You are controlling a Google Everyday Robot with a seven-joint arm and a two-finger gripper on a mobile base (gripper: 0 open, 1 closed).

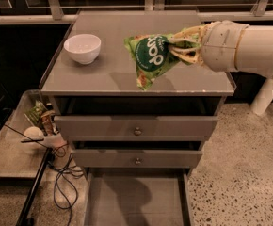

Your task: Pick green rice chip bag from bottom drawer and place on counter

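Note:
The green rice chip bag (150,58) hangs in the air above the counter (103,74), over its right half, and casts a shadow on it. My gripper (183,47) reaches in from the right and is shut on the bag's right end. The bag's dark-green round logo faces the camera. The bottom drawer (136,201) stands pulled out at the foot of the cabinet, a flat grey tray with nothing visible in it.
A white bowl (82,47) sits on the counter's left side. Two knobbed drawers (136,128) are slightly open below the counter. A low side table (14,140) with clutter and cables stands at the left. The orange can is hidden behind my arm.

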